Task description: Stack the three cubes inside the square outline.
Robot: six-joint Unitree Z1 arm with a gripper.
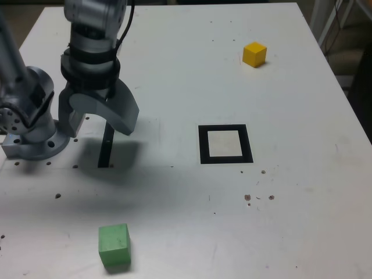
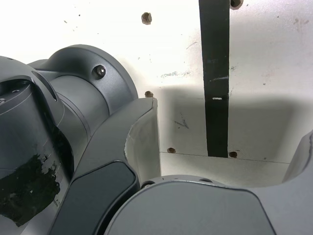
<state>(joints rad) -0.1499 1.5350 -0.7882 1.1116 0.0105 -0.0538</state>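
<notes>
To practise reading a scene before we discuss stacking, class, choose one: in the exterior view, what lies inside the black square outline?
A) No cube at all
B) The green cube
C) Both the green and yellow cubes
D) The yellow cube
A: the outline frames only its pale centre, while the green cube and yellow cube both sit outside it.

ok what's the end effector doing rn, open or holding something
End effector: open, jaws apart over the black strip, holding nothing.
</notes>
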